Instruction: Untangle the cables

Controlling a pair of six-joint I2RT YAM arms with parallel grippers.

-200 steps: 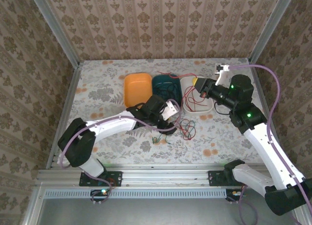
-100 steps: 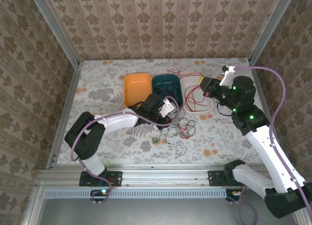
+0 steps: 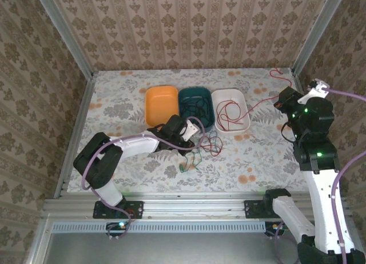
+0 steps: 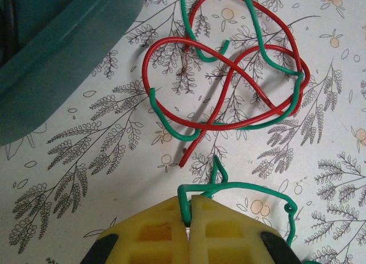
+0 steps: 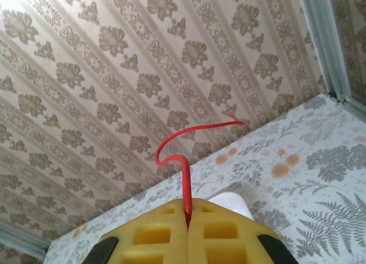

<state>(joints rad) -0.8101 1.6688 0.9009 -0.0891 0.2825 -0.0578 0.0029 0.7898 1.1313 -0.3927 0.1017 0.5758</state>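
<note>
**Red cable drawn out toward the far right corner; left hand anchoring a green strand**

The right hand has swung away from above the white tray to the bench's right edge, near the far right corner. Its fingers are closed on a red cable. That cable now runs in a nearly straight line from the tray to the hand, and its free tail curls up past the fingertips.

The left hand has shifted slightly toward the left, at mid-bench just in front of the teal tray. It is pinched on a green cable. Just beyond its fingertips lies the remaining knot of red and green loops, loose on the bench surface. More red wire sits in the white tray, and dark cables lie in the teal one.

The drawn-out red strand appears to be coming free of the rest. The mid-bench knot is judged to be the main work left.

Room for moving: the right hand is close to the corner post and side wall, with little outward travel left. Open bench lies along the near edge and in the left half, beyond the orange tray.
</note>
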